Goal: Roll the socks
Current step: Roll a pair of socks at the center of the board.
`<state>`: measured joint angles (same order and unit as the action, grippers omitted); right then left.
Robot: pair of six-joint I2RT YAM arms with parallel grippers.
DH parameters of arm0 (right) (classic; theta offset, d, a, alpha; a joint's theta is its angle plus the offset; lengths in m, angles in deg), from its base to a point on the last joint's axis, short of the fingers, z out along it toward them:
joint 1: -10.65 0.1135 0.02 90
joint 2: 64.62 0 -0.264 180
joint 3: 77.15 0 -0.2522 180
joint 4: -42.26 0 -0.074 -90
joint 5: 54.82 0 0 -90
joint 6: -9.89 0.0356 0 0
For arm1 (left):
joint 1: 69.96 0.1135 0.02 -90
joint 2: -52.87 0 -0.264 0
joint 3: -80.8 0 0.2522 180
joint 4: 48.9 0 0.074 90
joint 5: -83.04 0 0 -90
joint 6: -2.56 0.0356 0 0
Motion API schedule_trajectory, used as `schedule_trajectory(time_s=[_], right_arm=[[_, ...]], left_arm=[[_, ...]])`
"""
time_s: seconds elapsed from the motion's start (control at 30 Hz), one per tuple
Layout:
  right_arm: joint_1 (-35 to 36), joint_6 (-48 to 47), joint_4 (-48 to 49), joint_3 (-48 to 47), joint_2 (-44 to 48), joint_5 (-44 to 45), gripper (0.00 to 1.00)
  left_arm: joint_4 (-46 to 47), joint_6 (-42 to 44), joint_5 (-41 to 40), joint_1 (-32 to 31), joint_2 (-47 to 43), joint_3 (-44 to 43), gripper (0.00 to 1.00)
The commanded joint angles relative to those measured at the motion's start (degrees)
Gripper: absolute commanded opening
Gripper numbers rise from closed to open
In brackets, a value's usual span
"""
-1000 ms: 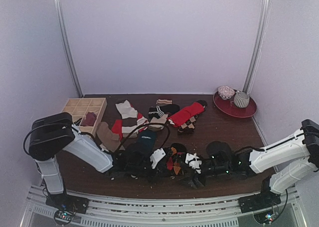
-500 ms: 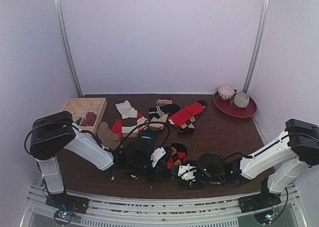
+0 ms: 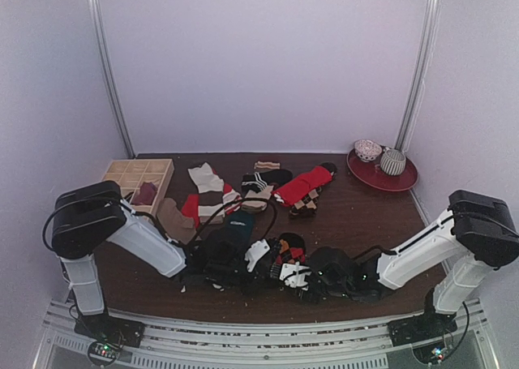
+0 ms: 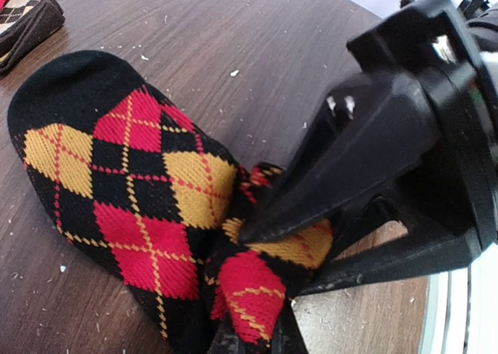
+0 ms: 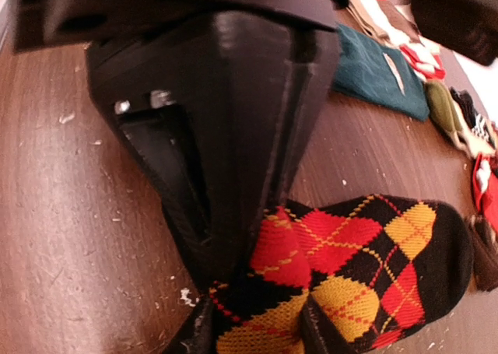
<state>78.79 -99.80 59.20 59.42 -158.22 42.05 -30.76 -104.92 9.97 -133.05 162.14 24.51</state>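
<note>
The right jaws have swung in from the right along the near edge of the bench (image 3: 357,215). Wider a moment ago, they now straddle the bunched end of the black argyle sock (image 4: 132,191), which lies front and centre (whether they already bite, I cannot tell). The left jaws stay closed, pinching that same fold, so the rolling looks about ready to begin.

argyle sock (image 4: 124,183) | black, red-yellow diamonds | toe flat, other end bunched upward | teal sock (image 5: 381,70) | flat
</note>
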Motion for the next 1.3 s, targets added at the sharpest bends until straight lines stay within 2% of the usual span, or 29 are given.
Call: schedule_trajectory(time_s=[0.0,0.07,0.1,0.13,0.17,0.23,0.37,0.4,0.5,0.6,0.7,0.93,1.03,1.1,1.13,1.17,1.27], right_arm=[[-1.91,4.94,-5.94,-2.57,-2.05,-2.25,0.2],[-2.8,7.11,-8.33,-3.2,-1.85,-4.87,0.14],[-3.25,8.72,-9.51,-3.35,-1.7,-6.01,0.13],[-3.85,10.27,-10.68,-3.76,-1.44,-7.58,0.13],[-4.55,11.66,-11.99,-4.13,-1.3,-9.84,0.12],[-6.12,14.62,-14.1,-4.96,-1.13,-14.29,0.12],[-10.77,21.08,-18.71,-7.5,-3.43,-25.41,0.13],[-11.97,22.77,-19.87,-8.3,-4.41,-28.38,0.13],[-14.65,27.33,-21.47,-9.77,-7.12,-37.09,0.13],[-16.07,31.14,-20.63,-10.15,-8.63,-45.1,0.13],[-16.54,32.43,-20.5,-9.9,-9.53,-48.74,0.13],[-17.23,32.28,-19.08,-7.86,-12.12,-52.88,0.13],[-17.96,31.17,-20.37,-7.75,-13.08,-53.44,0.13],[-18.24,30.47,-21.32,-7.85,-13.49,-53.72,0.13],[-18.36,29.83,-21.9,-8.14,-13.7,-53.64,0.13],[-18.55,29.25,-22.78,-8.48,-13.97,-53.57,0.13],[-18.61,27.52,-25.42,-9.21,-14.72,-53.31,0.13]], left_arm=[[-16.28,0.02,-0.02,-0.55,4.32,3.9,0.0],[-15.88,0.51,-2.42,-0.54,2.55,4.73,0.02],[-15.75,0.89,-4.19,-0.54,0.98,5.22,0.23],[-15.73,1.39,-6.5,-0.54,-0.93,5.71,0.39],[-15.62,2.08,-8.7,-0.54,-2.98,6.17,0.48],[-15.13,4.01,-12.23,-0.54,-7.45,6.88,0.65],[-12.8,9.7,-20.28,-1.38,-15.85,7.31,0.89],[-11.17,11.75,-22.31,-2.1,-17.59,7.81,0.92],[-3.11,17.32,-23.44,-3.57,-20.87,10.21,0.94],[6.18,21.74,-18.51,-3.71,-20.37,12.44,0.93],[14.76,24.62,-14.51,-3.71,-16.96,13.42,0.92],[17.14,27.44,-8.92,-3.55,-7.03,8.48,0.88],[16.33,27.37,-5.49,-3.0,-6.0,8.06,0.81],[16.1,26.58,-3.47,-2.63,-6.16,8.47,0.73],[16.02,26.19,-3.11,-2.53,-6.09,8.74,0.64],[15.81,25.81,-3.02,-2.53,-5.82,8.8,0.59],[15.41,25.07,-3.64,-2.39,-4.82,8.46,0.54]])
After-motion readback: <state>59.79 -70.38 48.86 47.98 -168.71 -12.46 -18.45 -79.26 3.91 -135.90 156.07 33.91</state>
